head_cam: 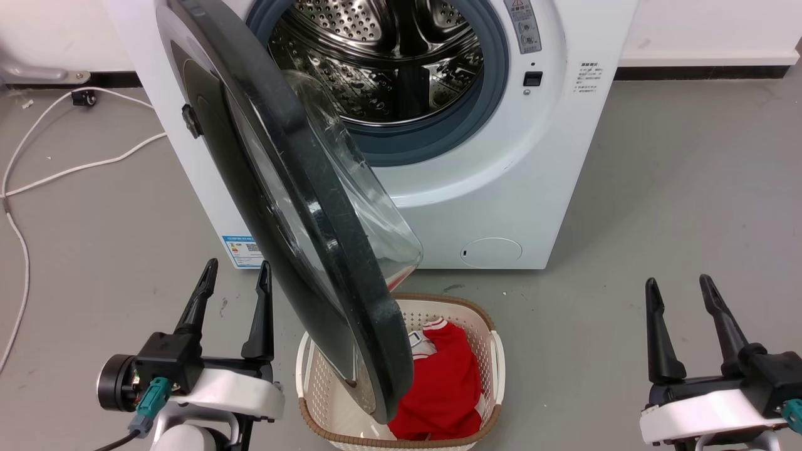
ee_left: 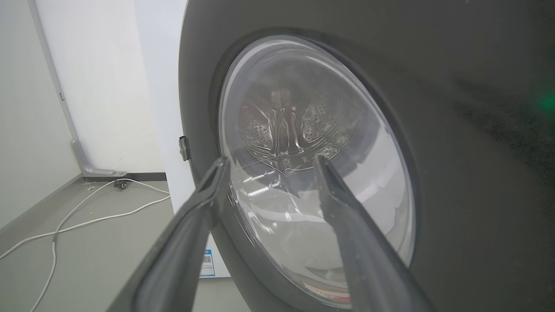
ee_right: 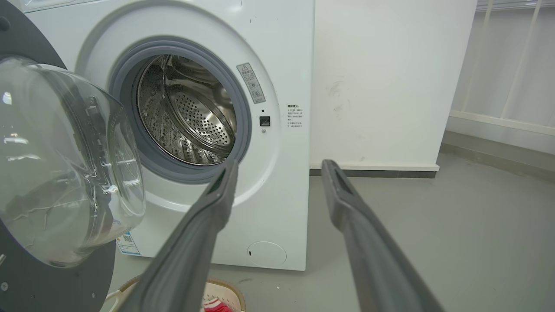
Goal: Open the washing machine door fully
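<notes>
Left claw (head_cam: 239, 266) stands open and empty, the door (head_cam: 313, 207) just right of it, swung out edge-on, glass bulging toward the drum (head_cam: 388, 56). Between the claws sits a basket (head_cam: 495, 351); right claw (head_cam: 678, 282) is likewise open and empty.

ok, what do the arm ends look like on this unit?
Both match. Left tool and right tool each have two long, tapering dark fingers on a black block, set on a glossy white wrist shell. A teal connector with a dark cable plugs into the left wrist; the right wrist carries a teal plug too.
</notes>
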Controlling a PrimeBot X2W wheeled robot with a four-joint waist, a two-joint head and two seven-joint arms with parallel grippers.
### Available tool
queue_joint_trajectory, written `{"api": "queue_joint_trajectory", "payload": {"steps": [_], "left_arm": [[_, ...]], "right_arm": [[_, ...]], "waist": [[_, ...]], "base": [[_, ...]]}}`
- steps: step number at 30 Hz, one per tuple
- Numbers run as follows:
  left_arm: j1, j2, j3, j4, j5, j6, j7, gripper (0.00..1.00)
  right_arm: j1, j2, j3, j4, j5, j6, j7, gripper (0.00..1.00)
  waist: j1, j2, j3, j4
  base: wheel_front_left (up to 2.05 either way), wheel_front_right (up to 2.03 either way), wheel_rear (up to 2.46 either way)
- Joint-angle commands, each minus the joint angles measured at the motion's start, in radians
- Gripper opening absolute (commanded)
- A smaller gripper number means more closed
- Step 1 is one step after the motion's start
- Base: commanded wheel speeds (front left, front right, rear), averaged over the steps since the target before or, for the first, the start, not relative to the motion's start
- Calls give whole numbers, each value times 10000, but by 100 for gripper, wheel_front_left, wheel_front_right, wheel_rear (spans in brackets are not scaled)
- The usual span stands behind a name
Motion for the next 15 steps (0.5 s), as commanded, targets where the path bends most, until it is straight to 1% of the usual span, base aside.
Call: {"api": "queue_joint_trajectory", "payload": {"steps": [1,5,15], "left_arm": [[-83,-3,29,-26,58,-4,-25,100],[-77,-3,35,-42,87,-11,-25,100],[-138,-3,-12,-37,160,-18,-25,100]], "right_arm": [[56,27,11,73,1,-5,-52,100],[-108,27,2,252,178,-5,-82,100],[-312,28,-57,388,153,-5,-124,100]], "waist": [[0,0,10,-4],[0,0,54,-23],[0,0,112,1]], "base": [[0,0,0],[0,0,0],[0,0,0]]}}
